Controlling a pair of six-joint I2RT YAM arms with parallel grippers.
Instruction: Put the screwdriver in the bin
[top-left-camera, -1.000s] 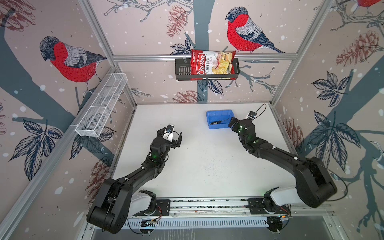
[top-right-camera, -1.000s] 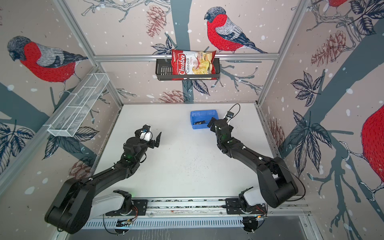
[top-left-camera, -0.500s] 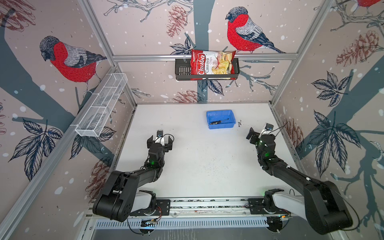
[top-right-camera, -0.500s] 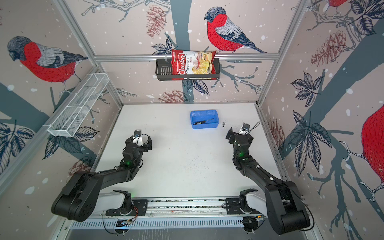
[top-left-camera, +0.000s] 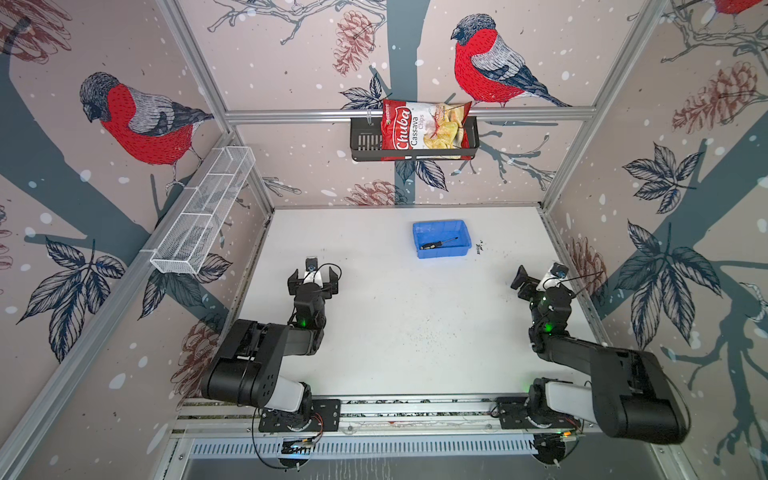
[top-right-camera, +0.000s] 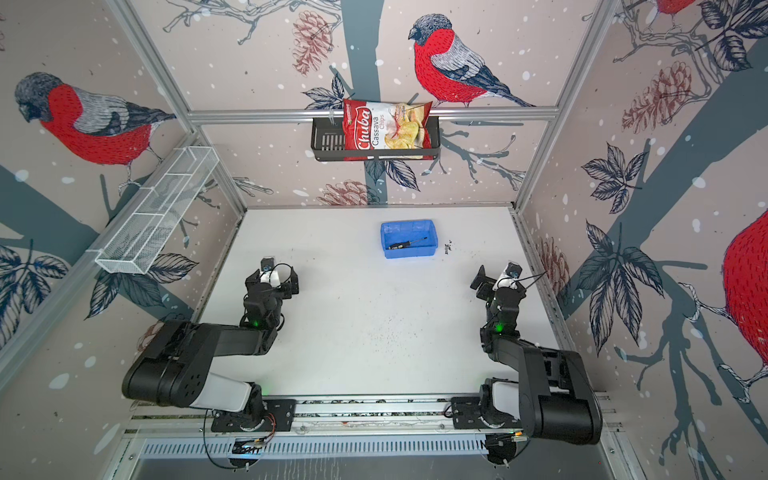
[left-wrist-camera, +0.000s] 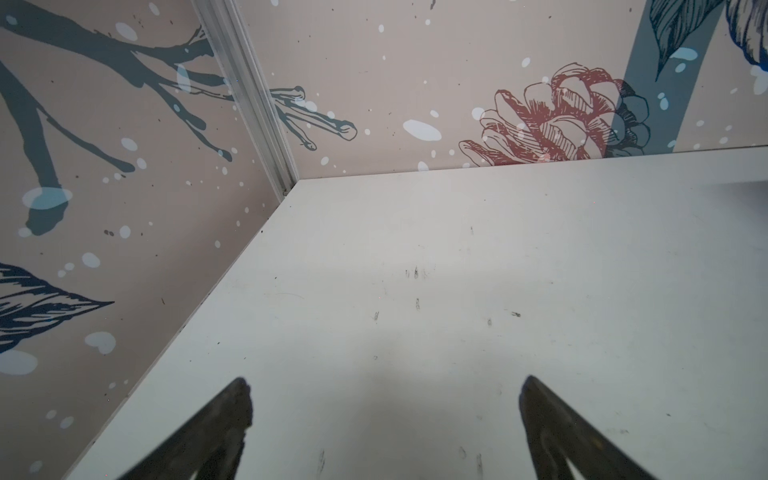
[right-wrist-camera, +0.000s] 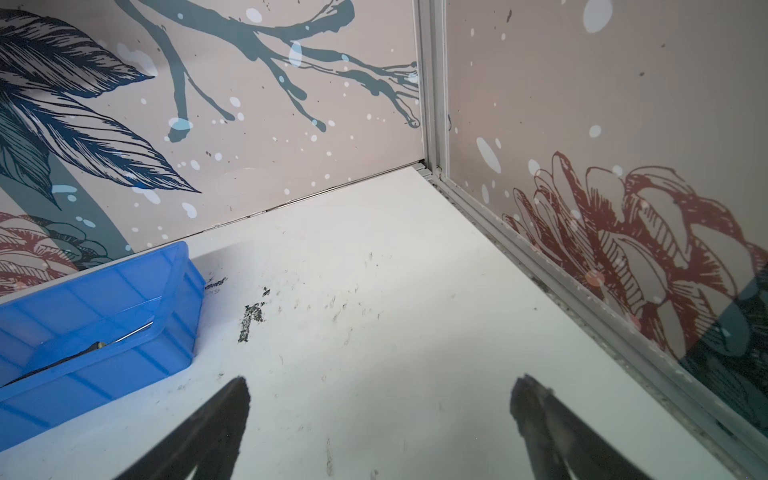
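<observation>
On your left, the white wire basket (top-left-camera: 203, 212) hung on the side wall. Your left gripper (top-left-camera: 313, 274) was over the white table (top-left-camera: 395, 332) with its jaws spread wide and nothing between them; the left wrist view showed only bare tabletop there. Farther back, right of centre, the screwdriver (top-left-camera: 438, 243) lay flat inside the bin (top-left-camera: 441, 252), slanted across its floor, handle end to the left in both top views. Your right gripper (top-left-camera: 538, 277) sat near the right wall, well apart from the bin, jaws likewise spread and empty.
</observation>
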